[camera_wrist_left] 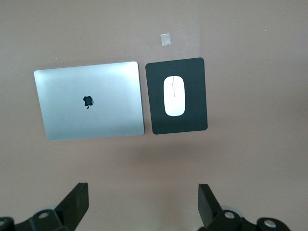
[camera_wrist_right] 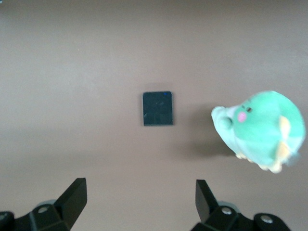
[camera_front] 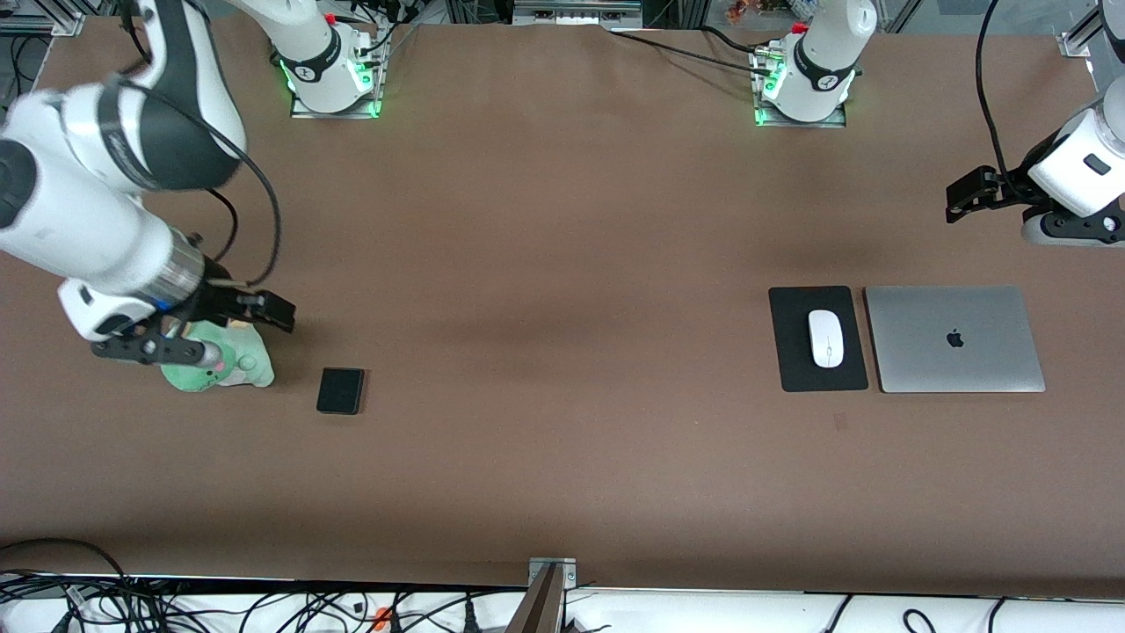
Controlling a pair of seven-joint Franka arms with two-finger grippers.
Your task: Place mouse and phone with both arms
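Observation:
The white mouse (camera_front: pixel 826 338) lies on a black mouse pad (camera_front: pixel 795 369) beside a closed silver laptop (camera_front: pixel 954 338). In the left wrist view the mouse (camera_wrist_left: pixel 174 96) sits in the middle of the pad (camera_wrist_left: pixel 192 120). The small black phone (camera_front: pixel 340 390) lies flat on the table toward the right arm's end and shows in the right wrist view (camera_wrist_right: pixel 158 108). My left gripper (camera_front: pixel 1077 227) is open and empty, up over bare table at the left arm's end (camera_wrist_left: pixel 142 192). My right gripper (camera_front: pixel 171 350) (camera_wrist_right: pixel 139 190) is open and empty over a green plush toy (camera_front: pixel 237 369), apart from the phone.
The green plush toy (camera_wrist_right: pixel 262 130) lies beside the phone, closer to the right arm's end. The laptop (camera_wrist_left: pixel 89 101) lies just off the pad's edge. A small tape mark (camera_front: pixel 839 422) sits on the brown table nearer the front camera than the pad.

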